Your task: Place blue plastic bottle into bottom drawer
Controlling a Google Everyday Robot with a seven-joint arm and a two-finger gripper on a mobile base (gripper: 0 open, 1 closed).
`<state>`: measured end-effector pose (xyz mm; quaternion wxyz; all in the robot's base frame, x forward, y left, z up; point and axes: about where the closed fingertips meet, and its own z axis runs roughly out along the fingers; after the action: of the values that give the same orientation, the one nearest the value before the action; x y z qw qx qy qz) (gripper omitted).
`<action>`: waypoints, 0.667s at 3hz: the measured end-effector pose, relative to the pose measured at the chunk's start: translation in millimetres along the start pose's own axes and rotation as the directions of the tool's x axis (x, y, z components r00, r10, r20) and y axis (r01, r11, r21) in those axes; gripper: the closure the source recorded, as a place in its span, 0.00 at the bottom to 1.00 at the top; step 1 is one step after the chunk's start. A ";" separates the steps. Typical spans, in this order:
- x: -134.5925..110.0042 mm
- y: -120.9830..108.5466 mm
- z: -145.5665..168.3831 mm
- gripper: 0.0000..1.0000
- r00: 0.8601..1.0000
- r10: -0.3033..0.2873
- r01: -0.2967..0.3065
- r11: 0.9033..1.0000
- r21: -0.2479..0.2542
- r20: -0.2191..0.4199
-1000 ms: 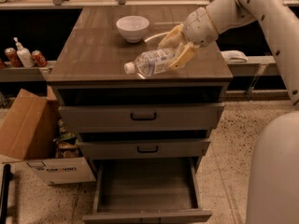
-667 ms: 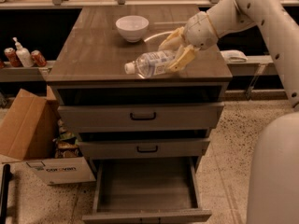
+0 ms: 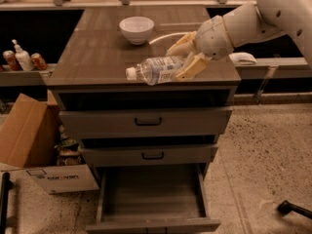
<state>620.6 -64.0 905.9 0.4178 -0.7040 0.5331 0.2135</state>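
Hardly anything has shifted: the gripper (image 3: 176, 62) still clasps the bottle (image 3: 156, 71) by its base, cap pointing left, at the cabinet top's (image 3: 97, 57) front edge, with the open bottom drawer (image 3: 152, 196) well below.

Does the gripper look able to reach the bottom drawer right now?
Probably yes: the bottom drawer stands open past the upper drawers, and the gripper holds the blue plastic bottle over the cabinet's front edge.
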 end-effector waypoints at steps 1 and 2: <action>-9.8 39.9 20.5 1.00 0.999 0.043 -0.043 0.999 -0.022 0.016; 2.4 79.0 54.9 1.00 0.995 0.096 -0.096 0.995 -0.040 0.021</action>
<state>555.9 -27.1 844.8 0.3994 -0.6831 0.5571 0.2520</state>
